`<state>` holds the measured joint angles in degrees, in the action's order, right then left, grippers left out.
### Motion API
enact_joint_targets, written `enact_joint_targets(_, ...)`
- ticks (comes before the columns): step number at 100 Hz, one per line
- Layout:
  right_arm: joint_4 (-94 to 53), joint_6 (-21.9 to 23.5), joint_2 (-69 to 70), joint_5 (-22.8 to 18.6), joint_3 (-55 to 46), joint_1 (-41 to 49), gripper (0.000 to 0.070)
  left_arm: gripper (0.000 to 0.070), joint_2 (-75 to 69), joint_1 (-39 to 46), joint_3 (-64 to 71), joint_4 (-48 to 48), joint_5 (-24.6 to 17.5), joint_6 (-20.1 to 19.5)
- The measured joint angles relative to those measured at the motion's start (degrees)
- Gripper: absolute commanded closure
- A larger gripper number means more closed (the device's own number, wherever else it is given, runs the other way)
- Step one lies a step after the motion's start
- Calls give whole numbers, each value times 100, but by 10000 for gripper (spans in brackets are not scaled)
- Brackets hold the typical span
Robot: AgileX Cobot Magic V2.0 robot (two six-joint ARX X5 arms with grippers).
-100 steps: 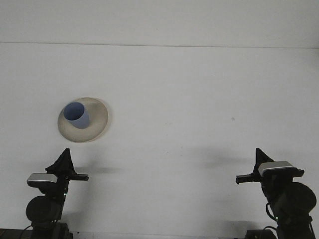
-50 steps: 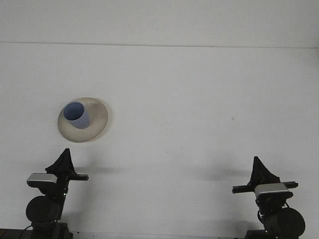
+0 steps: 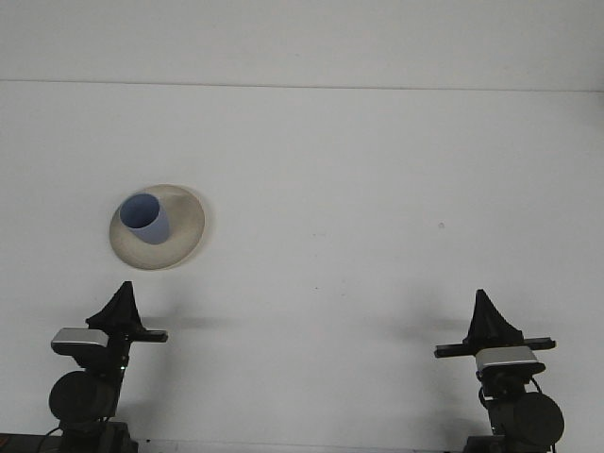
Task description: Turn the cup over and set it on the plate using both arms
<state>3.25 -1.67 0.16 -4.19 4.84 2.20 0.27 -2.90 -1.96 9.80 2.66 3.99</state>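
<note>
The white counter (image 3: 359, 170) is filling the front view, bare apart from one group of things on its left half. There a cream plate (image 3: 186, 234) is lying flat, and a blue cup (image 3: 144, 218) is sitting on it, mouth open and turned up toward the camera, resting toward the plate's left part. The cup is looking plain, handleless and slightly tapered, with a smooth matte wall; it is reading as light and easy to tip. The left tool (image 3: 121, 307) and the right tool (image 3: 492, 321) are both sitting low at the near edge, the left one close to the plate and the right one well apart from it, each pointing forward with its jaws seeming drawn together to a point and holding nothing. By my judgement the placing is looking done; the likely risk is an arm sweeping forward and nudging the plate rim, toppling the cup.
</note>
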Motion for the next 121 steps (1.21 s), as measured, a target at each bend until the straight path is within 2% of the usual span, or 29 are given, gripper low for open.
enact_joint_targets(17, 599, 0, -2, 0, -382, 0, 700, 688, 2, 0, 0, -2, 0, 0)
enact_joint_targets(121, 610, 0, -2, 13, -402, 0, 700, 688, 2, 0, 0, 0, 0, 0)
